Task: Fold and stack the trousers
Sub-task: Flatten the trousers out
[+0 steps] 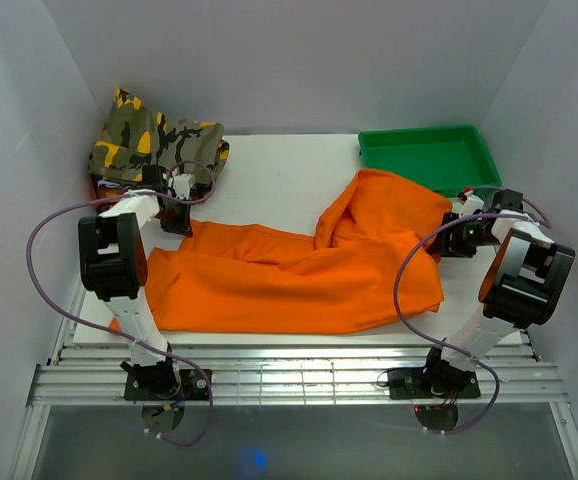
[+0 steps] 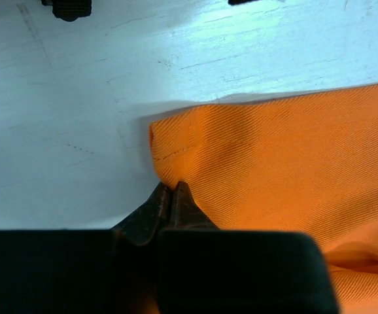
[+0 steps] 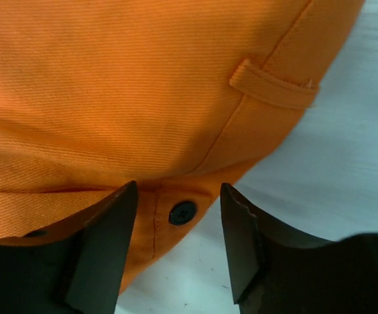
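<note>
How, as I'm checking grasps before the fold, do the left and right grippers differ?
The left gripper is shut; the right gripper is open. The left gripper pinches a hemmed corner of the trousers; the right gripper only straddles their edge by the button, gripping nothing. Shared: both sit low at the trousers' edge, at opposite ends of the cloth.

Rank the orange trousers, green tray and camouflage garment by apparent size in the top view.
Largest: orange trousers.
Then green tray and camouflage garment, which look about alike, so I won't rank them.
</note>
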`<state>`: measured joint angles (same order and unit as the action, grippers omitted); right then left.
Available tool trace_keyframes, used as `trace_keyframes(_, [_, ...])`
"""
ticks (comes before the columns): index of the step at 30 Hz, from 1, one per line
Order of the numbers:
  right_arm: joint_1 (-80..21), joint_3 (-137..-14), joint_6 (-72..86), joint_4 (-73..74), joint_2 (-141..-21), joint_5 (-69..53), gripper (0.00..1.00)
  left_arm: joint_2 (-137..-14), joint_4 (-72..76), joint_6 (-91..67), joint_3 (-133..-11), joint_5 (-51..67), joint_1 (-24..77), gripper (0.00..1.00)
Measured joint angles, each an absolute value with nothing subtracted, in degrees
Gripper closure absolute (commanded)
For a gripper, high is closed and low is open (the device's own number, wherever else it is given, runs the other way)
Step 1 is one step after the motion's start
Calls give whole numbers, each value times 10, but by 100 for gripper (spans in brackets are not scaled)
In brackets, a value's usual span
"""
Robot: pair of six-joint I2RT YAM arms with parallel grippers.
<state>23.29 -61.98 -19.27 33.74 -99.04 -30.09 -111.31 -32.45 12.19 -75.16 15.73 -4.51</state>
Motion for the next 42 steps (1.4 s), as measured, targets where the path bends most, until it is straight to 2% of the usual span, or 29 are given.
trace_keyframes(1, [232,-620,-191,333,-991,-306,52,-1113,-324,120,-751,159,-46,100])
trace_keyframes(2, [231,-620,-187,329,-991,-308,65,-1112,-325,119,-751,159,-45,100])
trace_keyframes(4, [233,-620,-187,324,-991,-312,78,-1110,-325,119,-750,158,-46,100])
trace_keyframes(5, [234,-620,-187,323,-991,-312,91,-1108,-324,120,-748,158,-48,100])
trace_keyframes(11, [236,-620,-196,319,-977,-297,92,-1070,-360,137,-746,156,-87,100])
trace_keyframes(18, [240,-620,-232,319,-931,-255,92,-962,-386,209,-777,133,-199,100])
trace_keyframes(21, [241,-620,-247,316,-921,-245,92,-921,-383,236,-777,120,-212,100])
trace_keyframes(22, [242,-620,-249,315,-920,-244,76,-912,-381,243,-777,119,-211,100])
trace_keyframes(23, [242,-620,-248,314,-920,-244,66,-908,-380,248,-777,119,-210,100])
trace_keyframes(25, [243,-621,-250,313,-923,-247,42,-907,-378,253,-776,119,-209,100])
trace_keyframes(26, [243,-621,-241,312,-929,-253,10,-909,-377,254,-776,119,-207,100])
trace_keyframes(28, [243,-619,-233,306,-941,-267,3,-918,-377,254,-776,119,-206,100])
trace_keyframes(29, [243,-612,-223,292,-947,-280,7,-923,-377,253,-776,119,-206,100])
trace_keyframes(32, [243,-582,-189,255,-954,-319,10,-940,-377,248,-776,119,-206,100])
trace_keyframes(39, [244,-521,-76,140,-980,-398,10,-955,-382,237,-778,117,-207,100])
trace_keyframes(41, [244,-509,-38,91,-988,-418,1,-955,-382,232,-780,117,-207,100])
trace_keyframes(42, [243,-504,-20,67,-991,-427,7,-955,-382,230,-781,117,-207,100])
